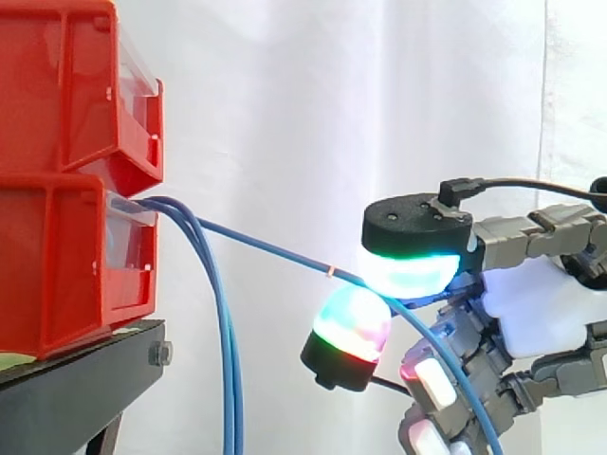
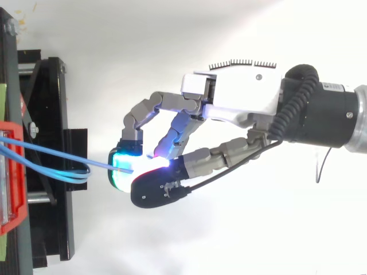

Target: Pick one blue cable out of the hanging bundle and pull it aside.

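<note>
Picked cable: one thin blue cable (image 1: 266,248) ran from the mouth of the lower bin to the hand, standing apart from the rest of the bundle.
Long axis: in the side view it slanted down and to the right in a nearly straight line. In the top view (image 2: 103,165) it ran across the picture from the bins at the left to the glowing pads.
Beyond the grip: past the pads the same cable bent steeply downward and left the side view at its bottom edge.
Hand: the robot's grey and white hand (image 2: 241,94) reached in from the right.
Fingers: the fingers (image 1: 413,270) were curled, and two glowing pads, cyan and green with some red, were closed on the cable from above and below.
Bundle: the bundle of blue cables (image 1: 228,379) hung straight down, just beside the bins and well apart from the hand.
Bins: stacked red plastic bins (image 1: 66,95) sat on a black metal stand (image 1: 76,389) at the left.
Backdrop: a white curtain (image 1: 332,114) hung behind everything.
Hidden: the exact point of contact was lost in the pads' glare in the top view. The lower ends of all the cables were cut off. The inside of the bin could not be made out.
</note>
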Available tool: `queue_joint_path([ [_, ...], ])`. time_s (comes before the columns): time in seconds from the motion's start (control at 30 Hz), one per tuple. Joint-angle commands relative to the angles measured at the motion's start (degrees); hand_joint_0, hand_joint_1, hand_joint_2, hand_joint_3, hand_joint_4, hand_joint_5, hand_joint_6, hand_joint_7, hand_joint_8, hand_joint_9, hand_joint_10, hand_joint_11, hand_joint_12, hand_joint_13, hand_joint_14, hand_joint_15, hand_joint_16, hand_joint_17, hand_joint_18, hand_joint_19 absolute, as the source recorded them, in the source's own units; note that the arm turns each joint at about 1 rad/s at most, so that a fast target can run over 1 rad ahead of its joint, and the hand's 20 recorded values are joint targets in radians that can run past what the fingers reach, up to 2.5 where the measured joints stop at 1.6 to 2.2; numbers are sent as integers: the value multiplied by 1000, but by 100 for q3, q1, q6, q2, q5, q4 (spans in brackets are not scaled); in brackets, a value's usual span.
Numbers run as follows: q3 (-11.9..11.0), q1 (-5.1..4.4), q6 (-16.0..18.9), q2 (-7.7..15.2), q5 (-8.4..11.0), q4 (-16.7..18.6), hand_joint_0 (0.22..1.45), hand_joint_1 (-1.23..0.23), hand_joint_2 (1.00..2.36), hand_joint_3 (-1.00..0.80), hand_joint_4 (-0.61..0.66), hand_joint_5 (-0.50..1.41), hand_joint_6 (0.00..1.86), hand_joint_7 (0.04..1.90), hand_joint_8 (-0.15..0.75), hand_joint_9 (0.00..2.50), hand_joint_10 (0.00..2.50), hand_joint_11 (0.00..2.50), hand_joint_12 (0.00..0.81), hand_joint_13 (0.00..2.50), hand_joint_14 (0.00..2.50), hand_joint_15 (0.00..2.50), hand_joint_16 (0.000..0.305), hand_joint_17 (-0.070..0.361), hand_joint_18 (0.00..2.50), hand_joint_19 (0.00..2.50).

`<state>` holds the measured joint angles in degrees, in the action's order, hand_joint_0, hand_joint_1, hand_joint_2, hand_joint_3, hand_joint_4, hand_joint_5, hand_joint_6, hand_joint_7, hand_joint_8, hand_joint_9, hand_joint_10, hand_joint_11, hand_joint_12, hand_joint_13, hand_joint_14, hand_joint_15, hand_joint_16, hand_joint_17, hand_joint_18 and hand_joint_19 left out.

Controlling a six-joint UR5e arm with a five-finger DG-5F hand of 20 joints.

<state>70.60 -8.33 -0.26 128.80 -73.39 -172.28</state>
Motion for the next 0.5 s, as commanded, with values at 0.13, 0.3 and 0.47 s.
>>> queue_joint_path([
  [0.13,-2,-2,0,4,0,1,589,-823,1008,173,-157,-70,914,1030,304,1153,13,565,427,982,17,603,65,147,859,530],
  [0.3,-2,-2,0,-4,0,-7,590,-823,1004,175,-150,-70,914,1036,303,1154,14,576,428,982,17,595,65,147,862,531],
  [0.47,-2,7,0,4,0,1,590,-824,1003,176,-154,-70,914,1030,304,1164,15,574,427,982,19,601,65,147,864,528],
])
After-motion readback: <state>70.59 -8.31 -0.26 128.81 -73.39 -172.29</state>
